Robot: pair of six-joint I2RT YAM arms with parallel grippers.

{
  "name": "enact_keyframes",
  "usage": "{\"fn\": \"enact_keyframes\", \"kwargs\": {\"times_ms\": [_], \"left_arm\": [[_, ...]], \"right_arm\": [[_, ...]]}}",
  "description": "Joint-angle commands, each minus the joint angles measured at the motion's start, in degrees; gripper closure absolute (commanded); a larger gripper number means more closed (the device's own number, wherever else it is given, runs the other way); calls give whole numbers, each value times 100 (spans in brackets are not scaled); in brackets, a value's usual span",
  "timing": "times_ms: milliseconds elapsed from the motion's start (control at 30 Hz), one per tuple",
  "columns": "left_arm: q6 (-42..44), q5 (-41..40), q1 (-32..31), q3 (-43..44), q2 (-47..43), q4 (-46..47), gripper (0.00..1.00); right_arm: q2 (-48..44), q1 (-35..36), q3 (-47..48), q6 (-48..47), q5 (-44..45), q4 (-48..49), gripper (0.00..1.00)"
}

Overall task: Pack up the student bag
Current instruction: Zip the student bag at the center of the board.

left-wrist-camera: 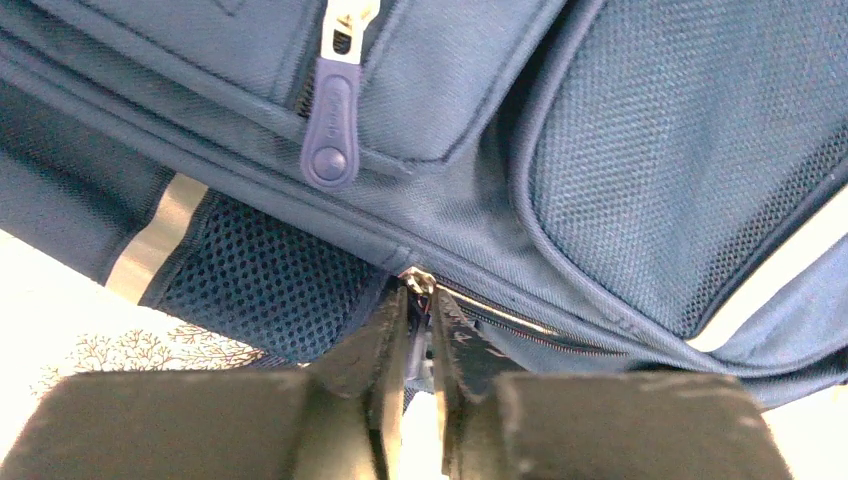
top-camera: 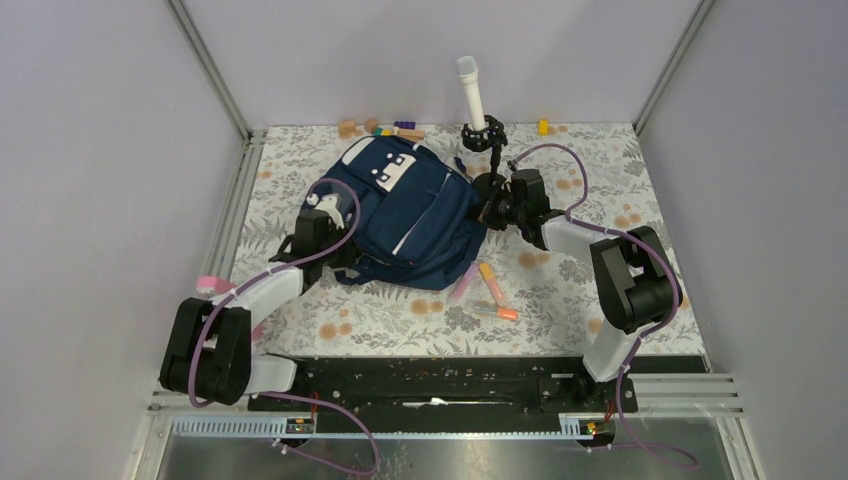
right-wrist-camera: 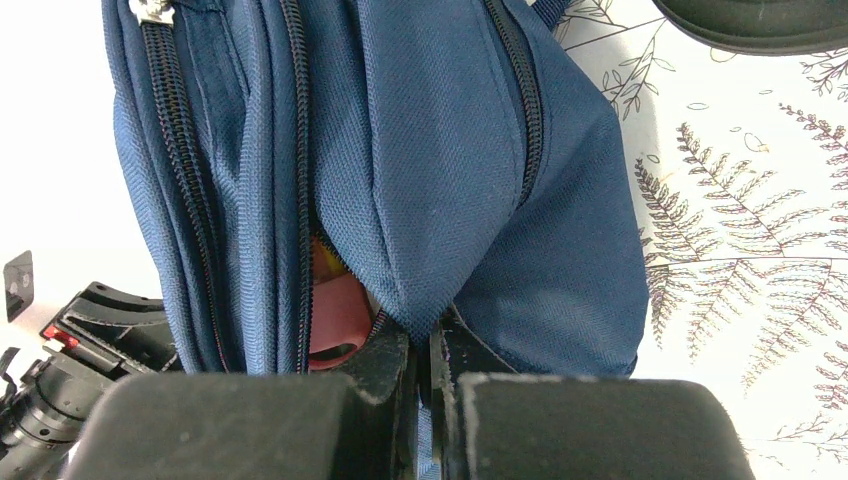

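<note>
**Packing part done; loose items lie outside the bag**

The bag (top-camera: 410, 215) lies flat on the counter (top-camera: 600, 180), left of centre, between the two arms.

Right hand (right-wrist-camera: 428, 345): fingers pressed together, pinching a fold of bag fabric at the edge of a zipped compartment. That zip is parted just beside the grip, and a red item (right-wrist-camera: 335, 310) shows inside the gap. At least one thing therefore appears to be packed.

Left hand (left-wrist-camera: 418, 300): fingers drawn almost together, a thin slit between them, with the tips at a metal zip slider (left-wrist-camera: 418, 278) on the bag's side seam. Whether the slider is actually gripped cannot be told.

Outstanding: three markers (top-camera: 490, 283) lie on the counter just beside the bag's near right edge. Small blocks (top-camera: 405, 130) sit along the far edge, and a white tube (top-camera: 472, 95) stands upright beyond the bag. None of these is in the bag.

Assessment: the task is underway but well short of finished. The work in hand looks like zip handling, one hand steadying fabric and the other at a slider. Whether the zip is being opened or closed cannot be determined.
</note>
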Motion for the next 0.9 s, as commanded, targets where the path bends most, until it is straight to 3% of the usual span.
{"fn": "enact_keyframes", "kwargs": {"times_ms": [0, 600, 867], "left_arm": [[42, 172, 32, -99, -49, 208, 97], [-103, 308, -287, -467, -1371, 3, 100], [-212, 360, -591, -396, -1484, -283, 100]], "right_arm": [[-25, -44, 386, 151, -98, 661, 100], [-60, -43, 246, 165, -97, 737, 100], [-71, -39, 179, 261, -108, 843, 100]]}}
